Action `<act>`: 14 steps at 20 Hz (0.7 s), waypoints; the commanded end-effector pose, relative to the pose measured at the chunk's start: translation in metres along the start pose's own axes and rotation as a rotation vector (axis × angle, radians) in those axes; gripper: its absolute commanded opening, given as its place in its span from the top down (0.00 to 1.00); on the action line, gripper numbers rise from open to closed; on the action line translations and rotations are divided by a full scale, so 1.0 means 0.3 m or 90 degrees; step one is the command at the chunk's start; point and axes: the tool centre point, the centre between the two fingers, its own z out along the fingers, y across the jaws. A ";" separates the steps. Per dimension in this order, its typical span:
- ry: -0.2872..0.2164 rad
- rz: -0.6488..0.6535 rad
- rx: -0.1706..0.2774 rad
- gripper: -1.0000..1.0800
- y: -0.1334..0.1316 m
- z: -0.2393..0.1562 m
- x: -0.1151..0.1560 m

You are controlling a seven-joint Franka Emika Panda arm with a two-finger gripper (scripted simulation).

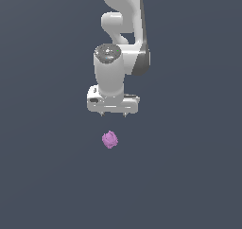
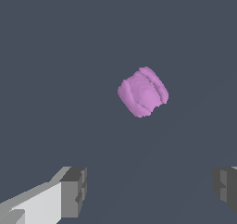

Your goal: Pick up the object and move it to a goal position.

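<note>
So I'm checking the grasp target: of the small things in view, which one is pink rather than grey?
The lumpy pink-purple object, lying apart from the open gripper; its two fingertips are grey.

Bare dark grey ground is lying on every side of the pink-purple object [image 1: 109, 139], with nothing crowding it, so a way in is standing open from any direction. The gripper [image 1: 113, 114] is hanging just beyond the object in the exterior view, apart from it, with its fingers [image 2: 73, 190] spread wide and clear grey floor showing between them in the wrist view. Only the white arm [image 1: 120, 39] itself is taking up room, rising behind the object on its far side. Nothing is lying between the fingers and the object.
</note>
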 end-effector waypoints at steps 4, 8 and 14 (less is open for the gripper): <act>0.001 -0.005 0.003 0.04 -0.019 -0.006 0.001; 0.004 -0.024 0.015 0.04 -0.083 -0.027 0.001; 0.005 -0.025 0.017 0.04 -0.093 -0.030 0.002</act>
